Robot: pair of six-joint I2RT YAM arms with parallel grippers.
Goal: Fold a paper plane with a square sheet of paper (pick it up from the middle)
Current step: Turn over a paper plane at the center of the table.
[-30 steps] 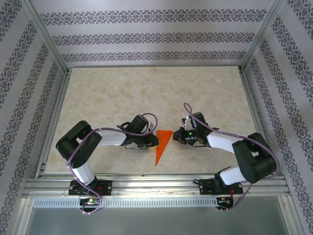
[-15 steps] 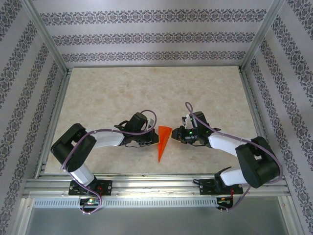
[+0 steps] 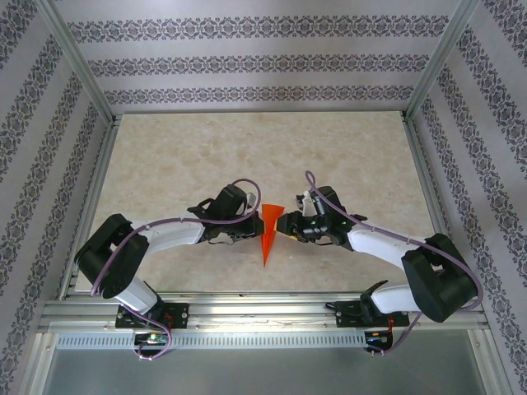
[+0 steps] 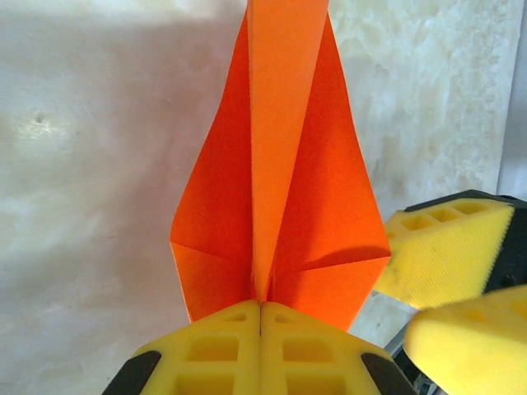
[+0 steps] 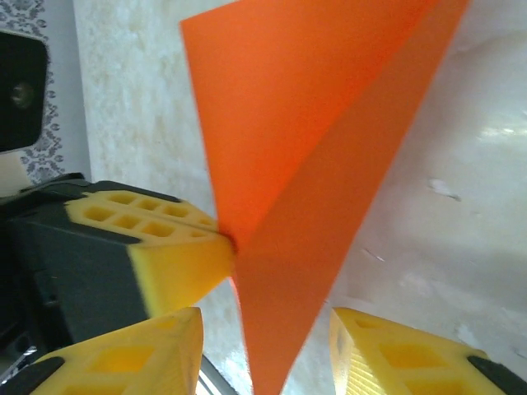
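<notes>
The square sheet of paper, bright orange, is folded into a narrow pointed paper plane [image 3: 268, 233] held just above the table in the middle, tip toward the arms' bases. My left gripper [image 3: 251, 234] is shut on its central fold from the left. In the left wrist view the yellow fingers [image 4: 214, 346] meet on the crease and the two wings [image 4: 329, 197] spread out above them. My right gripper [image 3: 288, 230] is at the paper's right side, open. In the right wrist view its fingers [image 5: 395, 354] stand apart on either side of the orange paper [image 5: 305, 164] without pinching it.
The marble-patterned tabletop [image 3: 247, 156] has free room behind and beside the arms. Patterned walls and metal frame rails [image 3: 90, 206] close it in on three sides. The two grippers are very close together, the right one's fingers [image 4: 445, 263] showing in the left wrist view.
My right gripper has opened and let go of the paper while the left has closed on it. Both arms have moved a little away from their bases with the paper, which now looks narrower from above.
</notes>
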